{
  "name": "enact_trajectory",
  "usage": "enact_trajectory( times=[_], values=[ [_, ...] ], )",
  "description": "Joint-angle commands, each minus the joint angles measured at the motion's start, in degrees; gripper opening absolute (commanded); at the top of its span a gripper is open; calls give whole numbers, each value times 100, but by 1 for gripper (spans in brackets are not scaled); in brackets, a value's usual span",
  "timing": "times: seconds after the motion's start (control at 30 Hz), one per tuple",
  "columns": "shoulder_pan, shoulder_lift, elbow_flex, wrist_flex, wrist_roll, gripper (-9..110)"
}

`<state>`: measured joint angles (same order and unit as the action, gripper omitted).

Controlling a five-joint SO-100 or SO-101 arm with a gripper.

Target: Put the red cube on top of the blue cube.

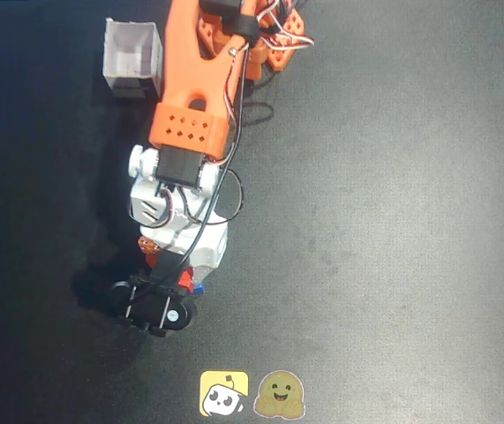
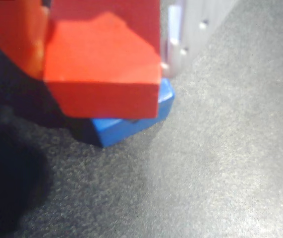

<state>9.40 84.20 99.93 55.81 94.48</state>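
In the wrist view the red cube (image 2: 101, 74) fills the upper left, sitting between an orange finger (image 2: 12, 39) on its left and a pale finger (image 2: 181, 34) on its right. My gripper (image 2: 101, 64) is shut on it. Right under the red cube lies the blue cube (image 2: 131, 124) on the dark mat, turned a little and sticking out at the lower right; whether the two touch I cannot tell. From overhead the arm covers most of this: only slivers of the red cube (image 1: 184, 281) and the blue cube (image 1: 199, 287) show beside the gripper (image 1: 176, 276).
A white open box (image 1: 132, 57) stands at the upper left, beside the arm's base. Two stickers, a yellow one (image 1: 224, 393) and an olive one (image 1: 279, 395), lie near the bottom edge. The wrist camera mount (image 1: 156, 305) hangs just below the gripper.
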Motion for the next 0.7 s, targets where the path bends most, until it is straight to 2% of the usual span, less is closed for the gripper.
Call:
enact_trajectory(
  times=[0.0,0.43,0.67],
  values=[
    [18,70,-290,-79,62,17],
    [-18,439,-272,-123,-26,17],
    [18,1652,501,-185,-35,17]
  ],
)
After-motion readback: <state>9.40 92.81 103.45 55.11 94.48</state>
